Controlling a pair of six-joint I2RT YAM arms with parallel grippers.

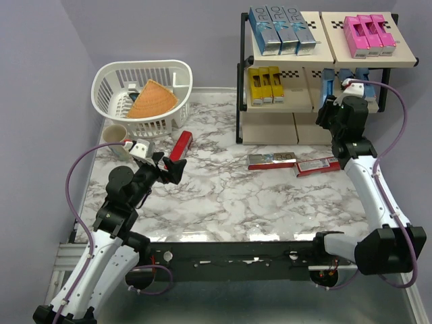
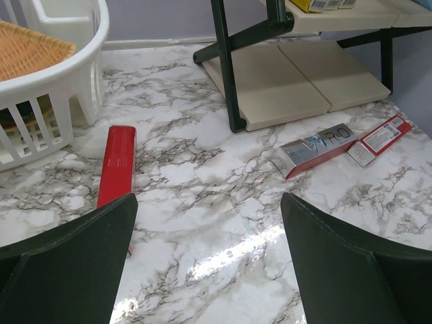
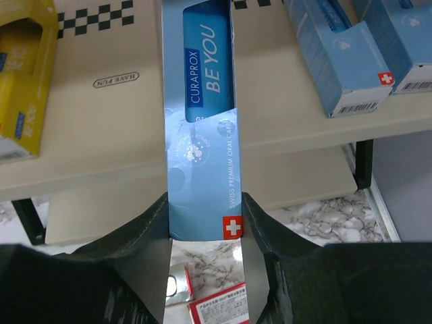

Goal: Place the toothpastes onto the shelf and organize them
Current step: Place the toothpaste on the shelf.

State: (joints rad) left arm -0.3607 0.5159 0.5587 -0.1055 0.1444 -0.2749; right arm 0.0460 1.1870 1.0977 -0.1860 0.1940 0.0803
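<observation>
Your right gripper (image 3: 204, 206) pinches the blue carton (image 3: 199, 94) by its near end; it looks light and crushable, so squeeze gently, while your left gripper (image 2: 209, 223) hangs spread.

On the marble table (image 2: 202, 175), a red carton (image 2: 117, 165) lies flat just beside the white basket (image 2: 74, 74), a silver carton (image 2: 314, 148) and a red-and-white carton (image 2: 381, 138) lie end to end before the shelf (image 2: 226, 67), and the left gripper (image 2: 209, 202) hovers above, jaws wide apart.
</observation>
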